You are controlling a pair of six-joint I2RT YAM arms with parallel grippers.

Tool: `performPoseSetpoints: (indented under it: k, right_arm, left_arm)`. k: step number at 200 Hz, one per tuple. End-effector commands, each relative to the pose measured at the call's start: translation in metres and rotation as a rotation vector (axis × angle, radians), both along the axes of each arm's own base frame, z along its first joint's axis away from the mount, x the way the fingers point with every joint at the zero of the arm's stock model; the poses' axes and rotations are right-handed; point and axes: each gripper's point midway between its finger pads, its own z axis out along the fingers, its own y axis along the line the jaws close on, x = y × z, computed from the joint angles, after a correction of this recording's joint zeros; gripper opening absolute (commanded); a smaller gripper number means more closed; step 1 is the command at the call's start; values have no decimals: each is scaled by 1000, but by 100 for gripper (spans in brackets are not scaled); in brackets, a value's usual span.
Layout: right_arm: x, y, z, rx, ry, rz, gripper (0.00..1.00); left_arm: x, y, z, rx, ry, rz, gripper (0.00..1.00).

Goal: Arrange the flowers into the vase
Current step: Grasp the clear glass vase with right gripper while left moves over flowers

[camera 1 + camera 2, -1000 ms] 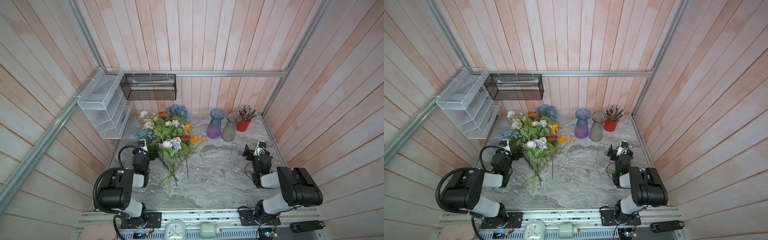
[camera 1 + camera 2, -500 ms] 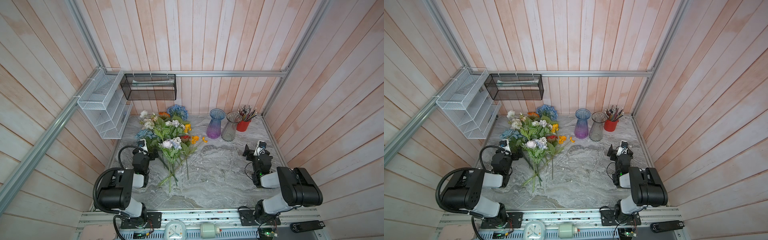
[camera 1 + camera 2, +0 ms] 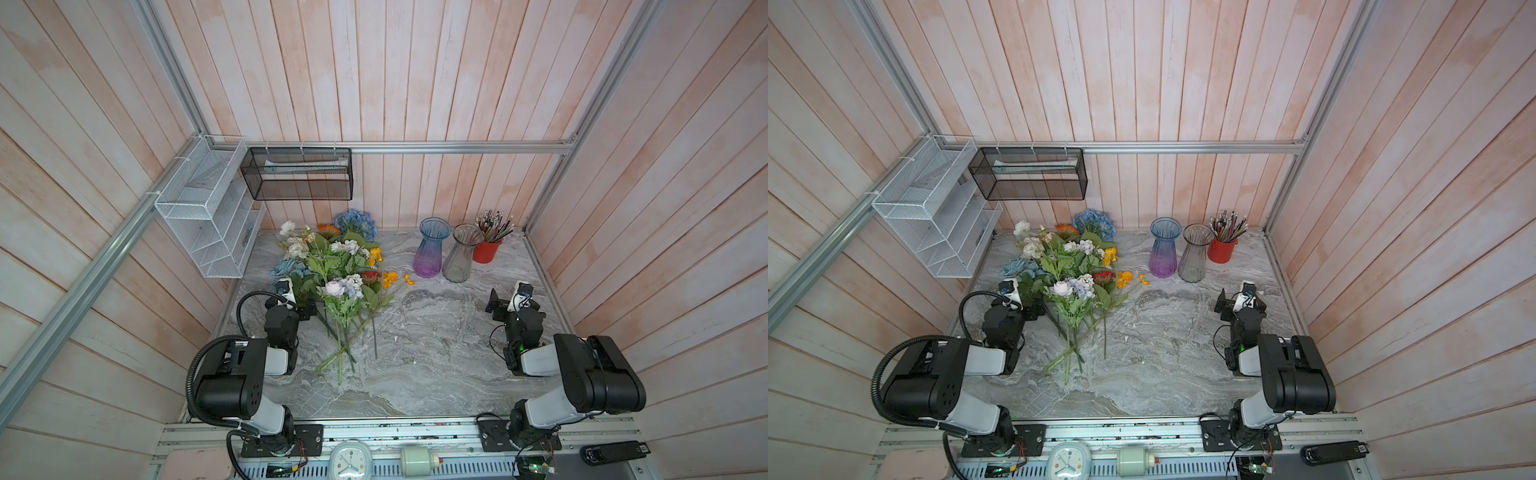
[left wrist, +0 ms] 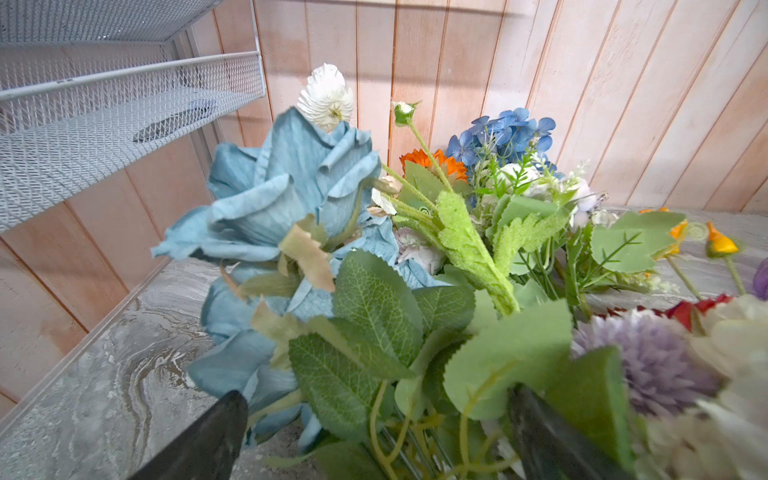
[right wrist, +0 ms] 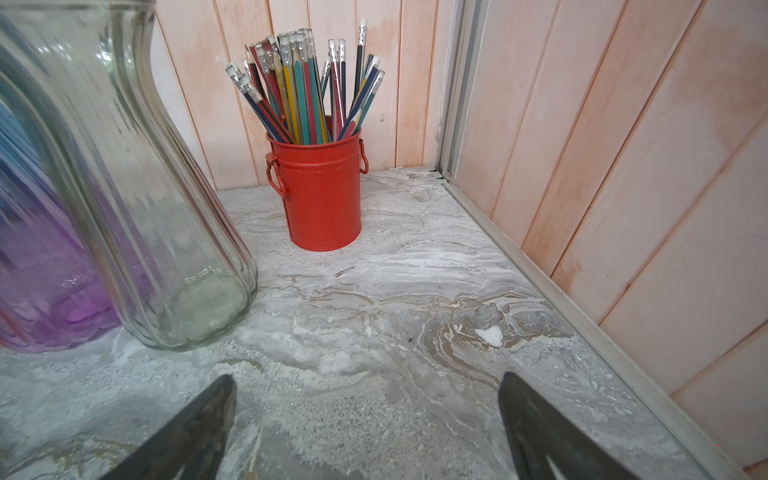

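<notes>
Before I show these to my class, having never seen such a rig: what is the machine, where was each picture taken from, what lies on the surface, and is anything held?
It is a two-armed robot: the left arm and right arm are mounted at the near edge of a grey marbled tabletop. Two pictures look down from overhead, side by side, nearly alike. The other two come from a camera on each wrist, looking out between that arm's jaws. On the table lies a pile of long-stemmed artificial flowers; upright at the back stand a blue-to-purple glass vase, a clear ribbed glass vase and a red metal pot of pencils. Both pairs of jaws stand wide open. Leaves sit between the left ones, but nothing is gripped.
</notes>
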Motion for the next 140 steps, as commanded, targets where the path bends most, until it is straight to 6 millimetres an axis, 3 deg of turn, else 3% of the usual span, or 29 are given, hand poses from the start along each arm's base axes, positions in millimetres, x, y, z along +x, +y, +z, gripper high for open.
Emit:
performPoseSetpoints:
  k: [1,38,75,104,140]
  right_arm:
    - [-3,-5,24,-11,-48,-32,98]
    - [-2,-4,58,37,-62,-37,96]
    - [4,38,86,63,-92,149,96]
    - [13,83,92,58,-101,323,97]
    - [46,106,92,51,-108,397,97]
  left_arm:
    - [0,8,23,-9,-40,43,100]
    - [-11,25,60,-88,-76,164,100]
    - [-11,18,97,-222,-112,148,100]
    - [-9,-16,129,-281,-138,15,100]
    - [-1,-66,144,-333,-113,-171,100]
